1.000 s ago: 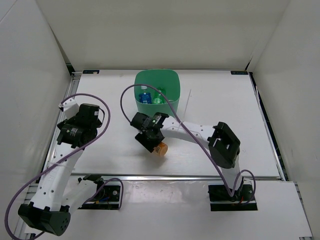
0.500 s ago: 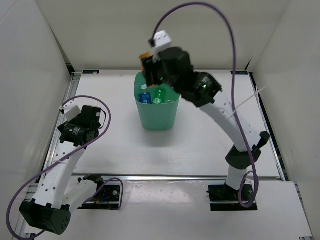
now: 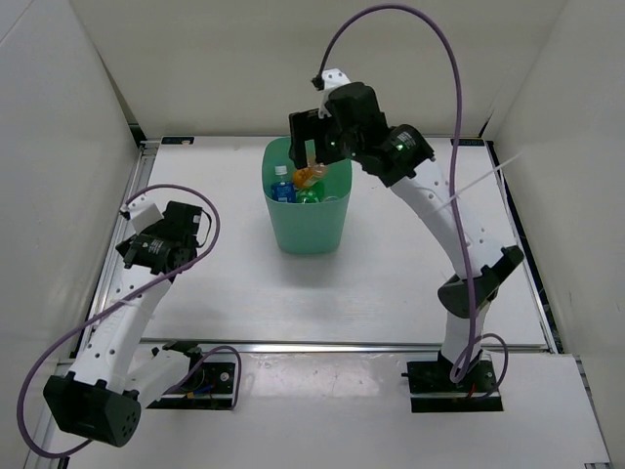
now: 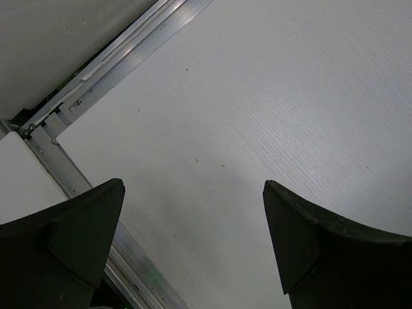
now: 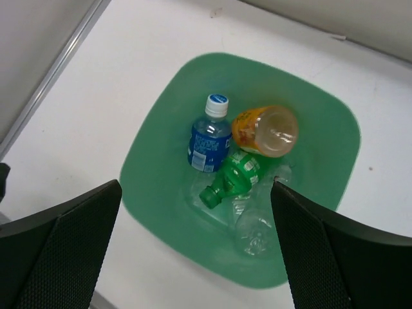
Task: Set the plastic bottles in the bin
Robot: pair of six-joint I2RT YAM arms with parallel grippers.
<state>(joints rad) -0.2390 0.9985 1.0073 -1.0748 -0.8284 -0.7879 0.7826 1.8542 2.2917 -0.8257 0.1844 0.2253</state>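
Plastic bottles [image 3: 303,191] lie inside the bin [image 3: 311,230], a mint-green wastebasket with a rounded-square rim that stands upright toward the far side of the table [image 3: 410,283]. From above I make out the orange one [image 3: 311,176], the blue-labelled one [image 3: 282,189] and the green one [image 3: 308,196] bunched together. My right pincer [image 3: 311,137] hangs above the bin's far rim, apart from it. White table spreads on every side of the bin, and walls [image 3: 59,98] close in the left, far and right edges. My left arm [image 3: 127,313] sits well apart, near the left edge.

At my left wrist, my left pincer [image 4: 193,185] is spread wide around nothing, over bare table, with an aluminium rail [image 4: 96,84] along the edge.

At my right wrist, the fingers are spread wide and hold nothing as they look down into the bin. The blue-labelled bottle lies just beside the orange one. The green one lies under them, and clear bottles [image 5: 256,230], hard to tell apart, lie lowest.
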